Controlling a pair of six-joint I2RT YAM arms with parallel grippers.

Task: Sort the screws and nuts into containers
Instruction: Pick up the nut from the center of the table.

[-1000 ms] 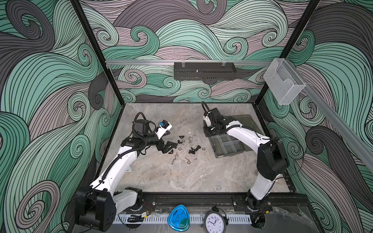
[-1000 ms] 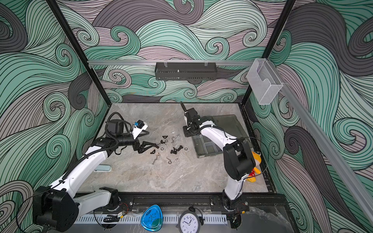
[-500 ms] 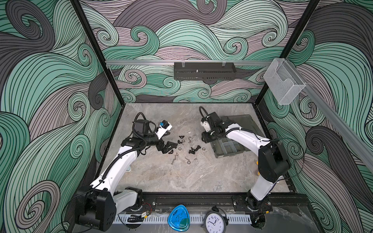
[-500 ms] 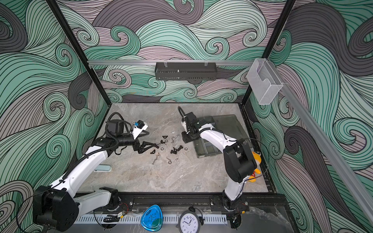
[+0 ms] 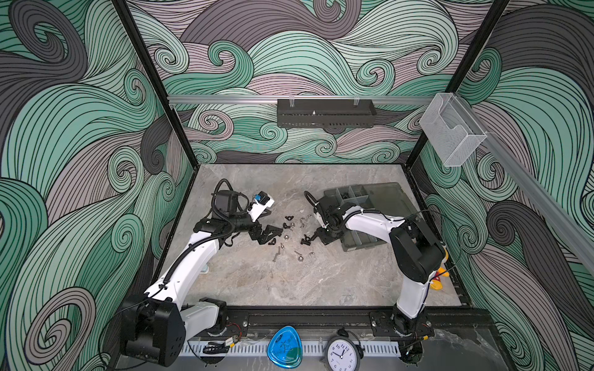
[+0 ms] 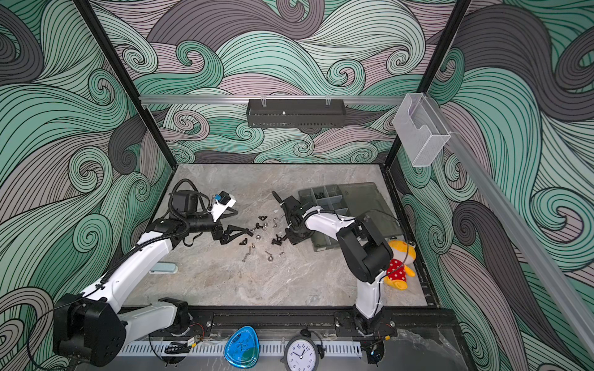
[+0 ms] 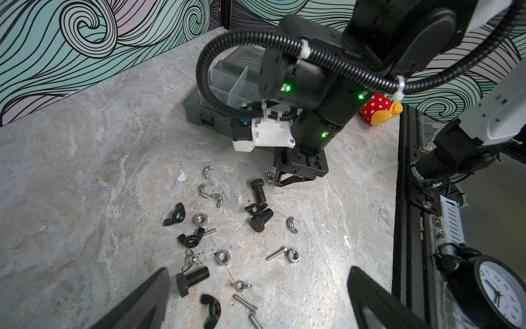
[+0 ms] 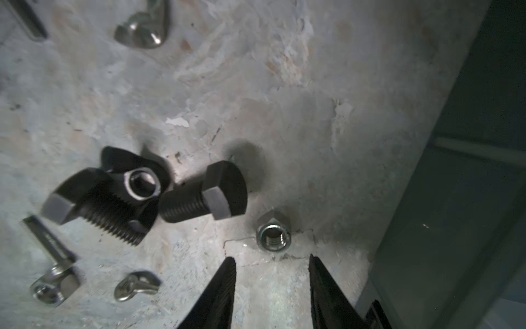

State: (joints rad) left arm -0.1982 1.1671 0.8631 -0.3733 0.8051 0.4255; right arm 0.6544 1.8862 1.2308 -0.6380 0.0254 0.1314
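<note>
Screws and nuts scattered around the middle of the table, organiser box nearer the right edge, my right claw between them, hex nut just off its tips.

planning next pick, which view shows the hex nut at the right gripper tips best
Right wrist view: the hex nut is large, ahead of the right gripper. Left wrist shows it small; top views, too small to tell.
</note>
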